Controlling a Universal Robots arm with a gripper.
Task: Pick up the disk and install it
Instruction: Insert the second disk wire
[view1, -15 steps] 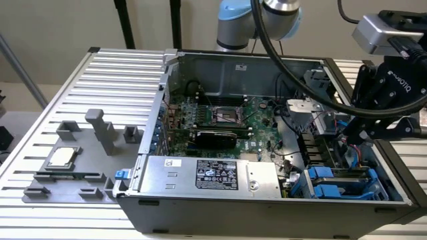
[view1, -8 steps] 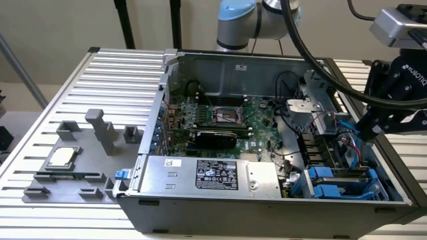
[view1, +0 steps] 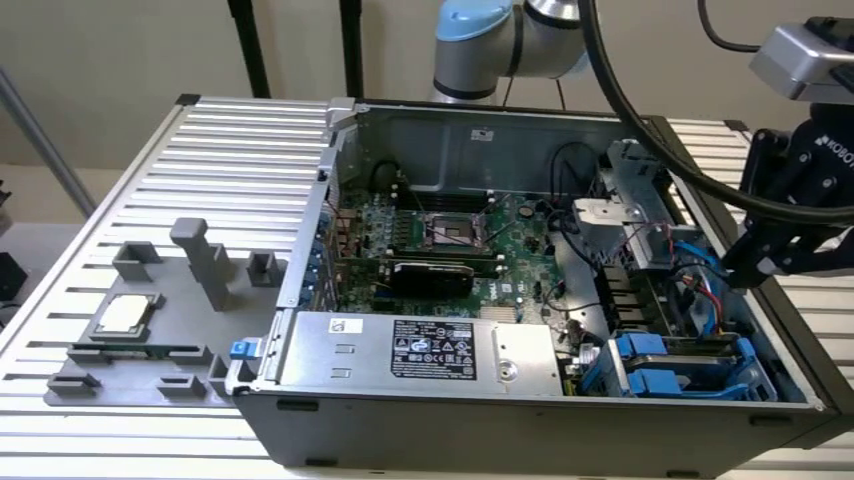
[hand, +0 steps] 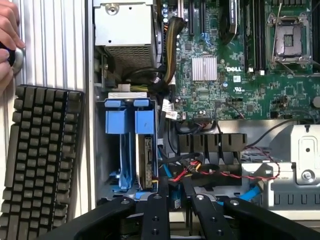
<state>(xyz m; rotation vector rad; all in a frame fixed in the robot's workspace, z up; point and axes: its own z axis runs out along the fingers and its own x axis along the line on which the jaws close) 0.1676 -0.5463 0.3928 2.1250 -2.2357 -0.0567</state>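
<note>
Gripper (hand: 175, 200) fingers nearly together, only a narrow gap, holding nothing, hovering over cables by the drive bay (hand: 131, 150). Disk (hand: 148, 160) sits in bay w/ blue carrier, at approx 10 o'clock from fingertips, not touched.

A plain beige wall (view1: 107, 50) stood behind the scene. The counter (view1: 227, 140) was made of ribbed, light grey metal slats. Two dark poles (view1: 247, 45) rose behind it, under even, soft light.
</note>
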